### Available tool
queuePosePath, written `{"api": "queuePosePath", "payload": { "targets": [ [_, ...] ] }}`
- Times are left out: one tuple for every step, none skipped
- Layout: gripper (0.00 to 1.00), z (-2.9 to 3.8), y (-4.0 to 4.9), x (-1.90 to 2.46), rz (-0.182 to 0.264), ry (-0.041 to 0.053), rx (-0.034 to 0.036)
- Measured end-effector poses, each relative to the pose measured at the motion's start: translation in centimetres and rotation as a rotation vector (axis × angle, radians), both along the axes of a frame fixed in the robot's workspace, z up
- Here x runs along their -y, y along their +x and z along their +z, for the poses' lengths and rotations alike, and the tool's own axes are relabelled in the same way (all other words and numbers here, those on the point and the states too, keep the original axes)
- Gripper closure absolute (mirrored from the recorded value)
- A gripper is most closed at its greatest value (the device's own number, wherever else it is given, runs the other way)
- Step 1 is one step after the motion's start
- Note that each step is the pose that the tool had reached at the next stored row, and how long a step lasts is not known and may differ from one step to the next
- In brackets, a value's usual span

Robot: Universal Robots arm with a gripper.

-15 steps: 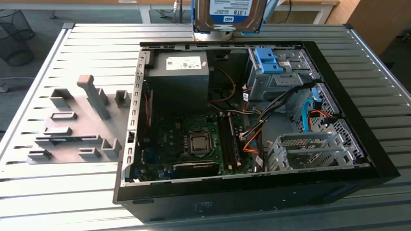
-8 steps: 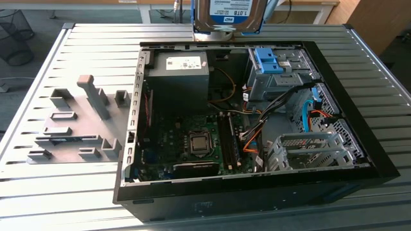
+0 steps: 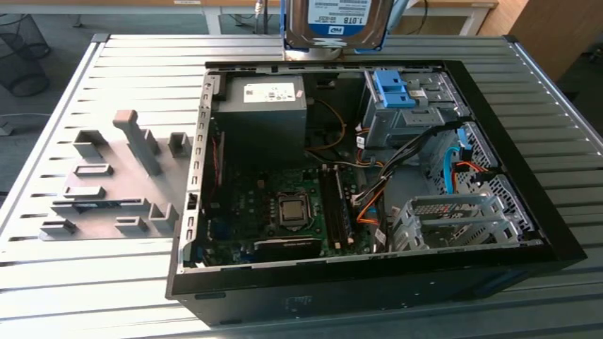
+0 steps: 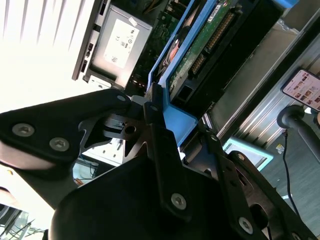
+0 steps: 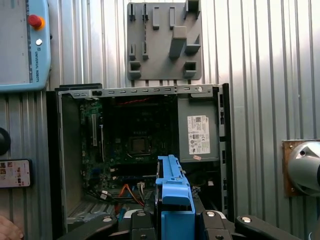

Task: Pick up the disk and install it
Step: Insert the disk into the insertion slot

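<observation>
Between the fingers (image 4: 162, 150) of the gripper (image 4: 176, 119) sits the disk (image 4: 200, 47), clamped by the near end of its blue frame. The jaws are closed hard on that frame from both sides and grip nothing else. The disk's long axis runs straight out from the gripper, away from the wrist. It is carried edge-on, not flat, with its green circuit board turned to one side.

Beyond the disk's free end lies the open case (image 3: 200, 169), its inside facing the gripper. A grey box (image 5: 198, 135) inside it lies off to one side of the disk's line.

Seen from the exterior view, the disk hangs clear above the case's far wall, touching nothing. The bay (image 3: 405, 120), with a bare blue bracket (image 3: 389, 88) in it, is below the disk and a little toward the exterior view's right. By my reading, the bay lies ahead of the gripper roughly along the disk's own axis, offset slightly sideways, and the two are well apart.

Farthest out, past the case, a grey plate (image 5: 160, 50) of holders rests on the table.
</observation>
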State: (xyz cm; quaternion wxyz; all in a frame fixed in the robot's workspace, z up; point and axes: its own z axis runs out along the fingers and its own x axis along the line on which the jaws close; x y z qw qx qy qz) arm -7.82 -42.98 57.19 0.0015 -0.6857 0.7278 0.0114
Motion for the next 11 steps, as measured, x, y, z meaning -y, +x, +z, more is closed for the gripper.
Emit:
{"api": "queuePosePath", "payload": {
  "targets": [
    [0.64,0.0,0.0,0.04,0.0,0.0,0.0],
    [0.64,0.0,0.0,0.08,0.0,0.0,0.0],
    [0.64,0.0,0.0,0.14,0.0,0.0,0.0],
    [0.64,0.0,0.0,0.19,0.0,0.0,0.0],
    [0.64,0.0,0.0,0.23,0.0,0.0,0.0],
    [0.64,0.0,0.0,0.32,0.0,-0.0001,0.0],
    [0.64,-0.01,0.0,0.47,0.0,0.0,0.0],
    [0.64,-0.01,0.0,0.65,0.0,-0.0001,0.0],
    [0.64,-0.01,0.0,0.85,0.0,-0.0001,0.0],
    [0.64,-0.02,0.0,1.06,0.0,0.0,0.0],
    [0.64,-0.03,0.0,1.26,0.0,0.0,0.0]
  ]
}}
